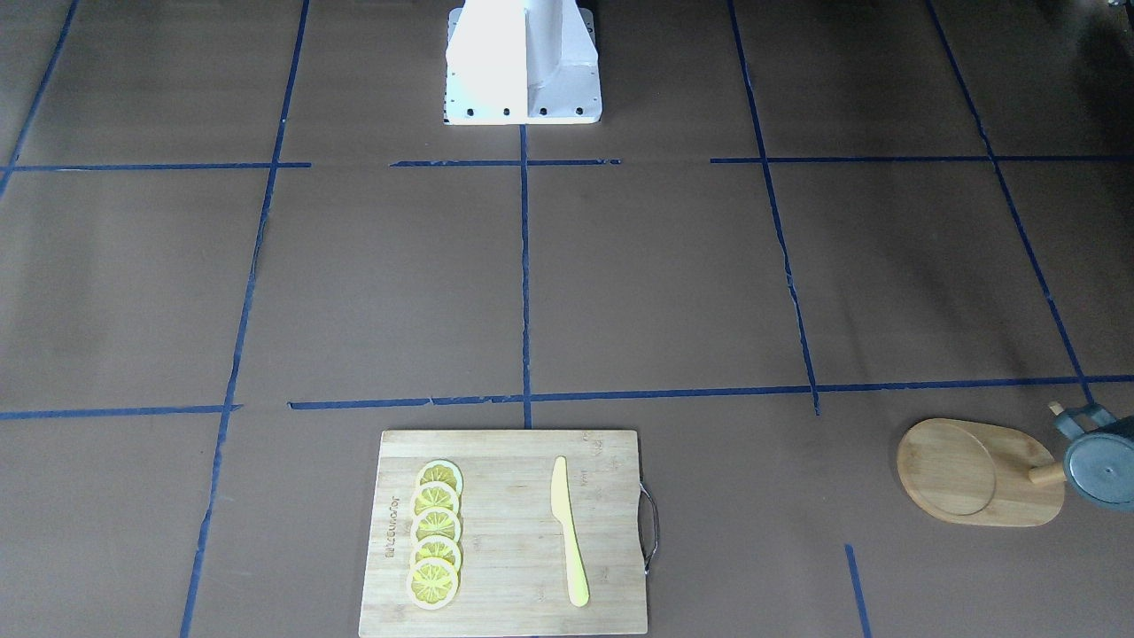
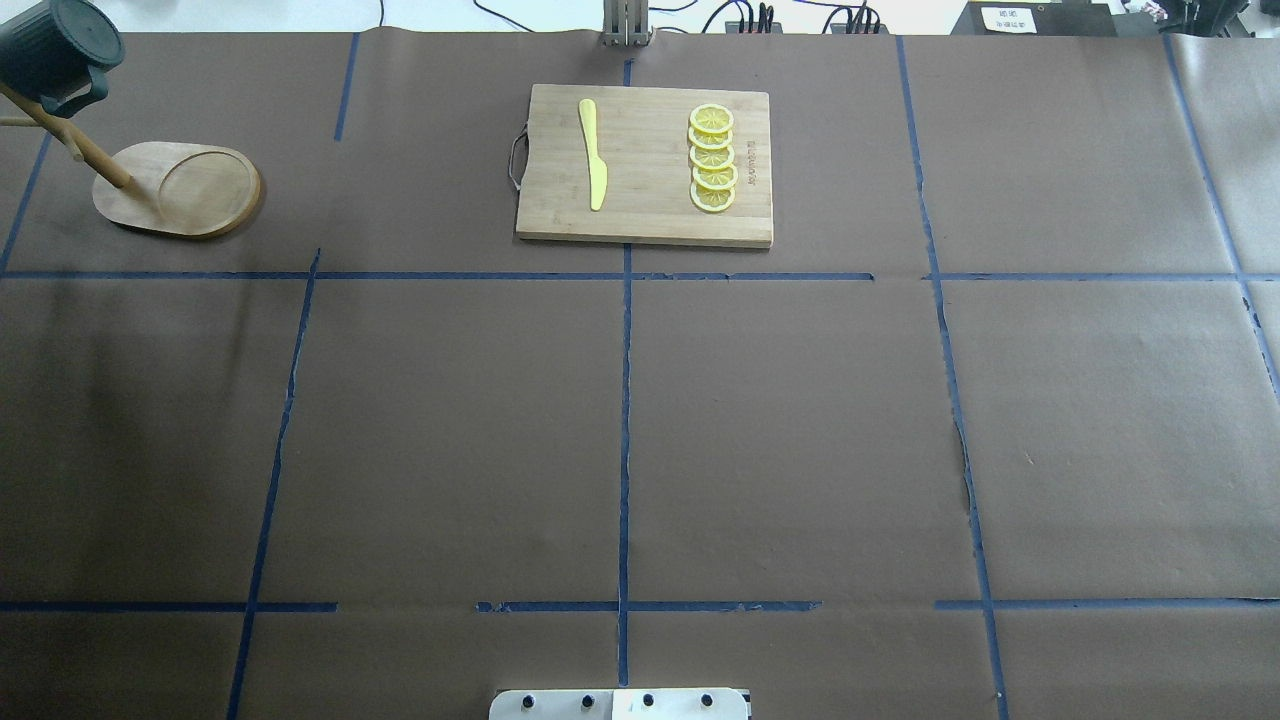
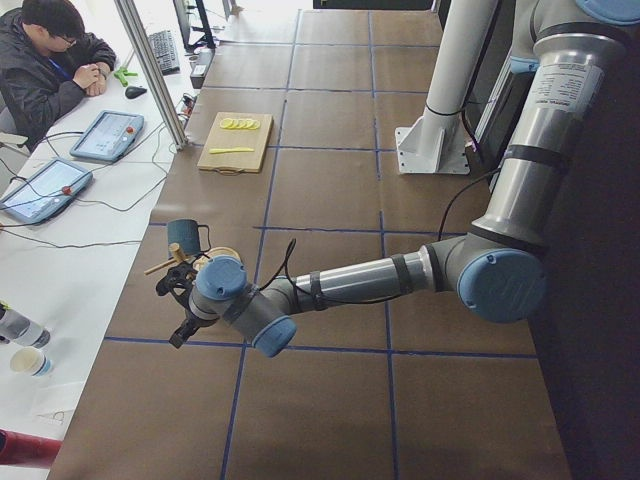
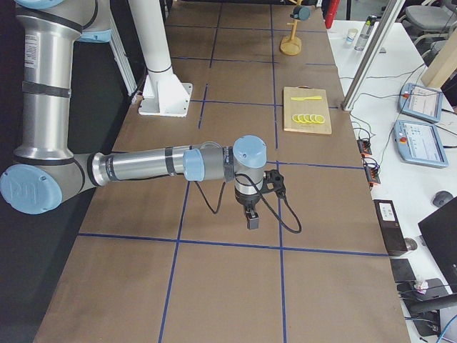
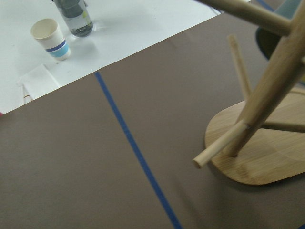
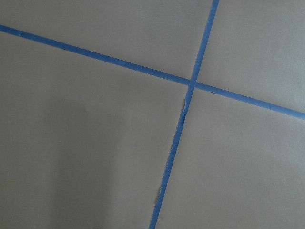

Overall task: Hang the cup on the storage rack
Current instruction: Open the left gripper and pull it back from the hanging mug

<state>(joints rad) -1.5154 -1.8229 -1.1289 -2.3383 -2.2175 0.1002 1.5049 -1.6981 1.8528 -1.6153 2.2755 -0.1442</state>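
The dark teal cup (image 2: 55, 45) hangs on an upper peg of the light wooden storage rack (image 2: 180, 190) at the table's far left corner. It also shows in the front view (image 1: 1099, 465), bottom outward, beside the rack's oval base (image 1: 974, 474). In the left side view, my left gripper (image 3: 179, 322) is close to the rack (image 3: 222, 257) and apart from the cup (image 3: 183, 237); it is open. The left wrist view shows the rack's pole and pegs (image 5: 257, 109). My right gripper (image 4: 251, 218) hangs over bare table far from the rack (image 4: 290, 47); it is open.
A wooden cutting board (image 2: 650, 215) with several lemon slices (image 2: 712, 160) and a yellow knife (image 2: 594, 155) lies at the far middle. A paper cup (image 5: 49, 37) and a bottle (image 5: 74, 16) stand on the white table beyond the edge. An operator (image 3: 55, 60) sits there.
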